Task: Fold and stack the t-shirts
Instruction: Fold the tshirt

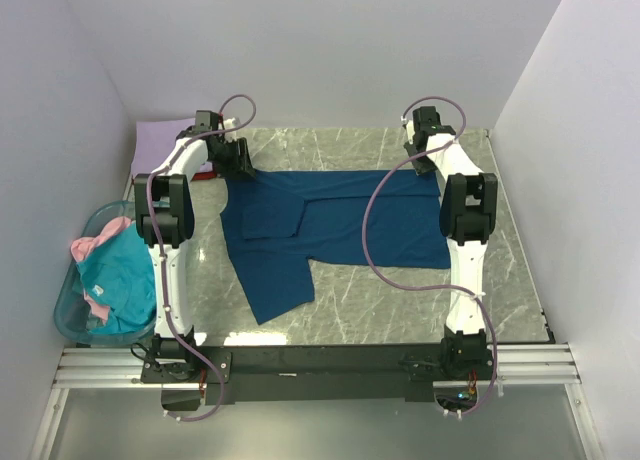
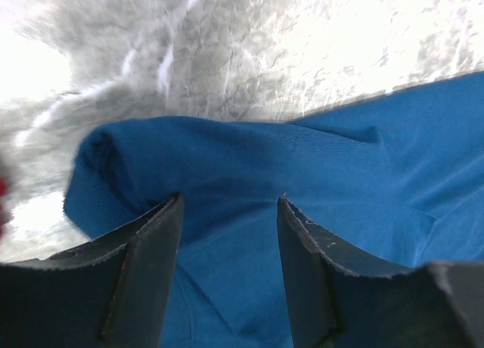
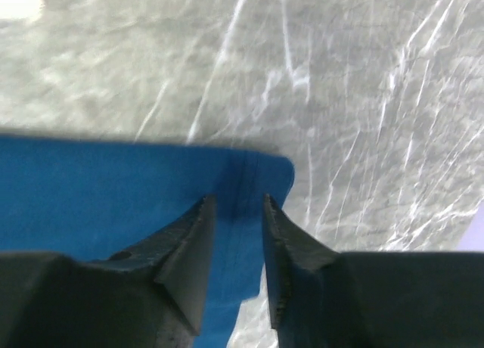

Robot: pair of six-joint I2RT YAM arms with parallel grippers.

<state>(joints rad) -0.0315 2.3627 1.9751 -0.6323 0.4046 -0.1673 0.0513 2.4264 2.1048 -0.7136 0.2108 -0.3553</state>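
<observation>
- Basket (image 1: 66,315) of translucent blue plastic, standing off the table's left edge near its near-left corner. A teal t-shirt (image 1: 112,275) and a pink t-shirt (image 1: 88,248) are heaped inside it.
- Lavender t-shirt (image 1: 160,140), lying flat at the far-left corner of the table (image 1: 400,300). A sliver of red t-shirt (image 1: 205,174) shows beside it.
- Left arm (image 1: 165,210), reaching from the near edge to the far-left corner of the dark blue t-shirt (image 1: 330,220). In the wrist view the left jaws stand fairly wide apart over a rolled fold of blue cloth (image 2: 249,159). The cloth shows through the gap and is not pinched.
- Dark blue t-shirt, spread flat across the far half of the grey marbled table. One layer is folded over near the middle, and a flap runs toward the near edge, left of centre.
- Right arm (image 1: 470,210), reaching to the shirt's far-right corner. The right jaws stand narrowly apart, straddling the shirt's hemmed corner (image 3: 249,174). A clear gap shows between them, and the cloth lies flat on the table.
</observation>
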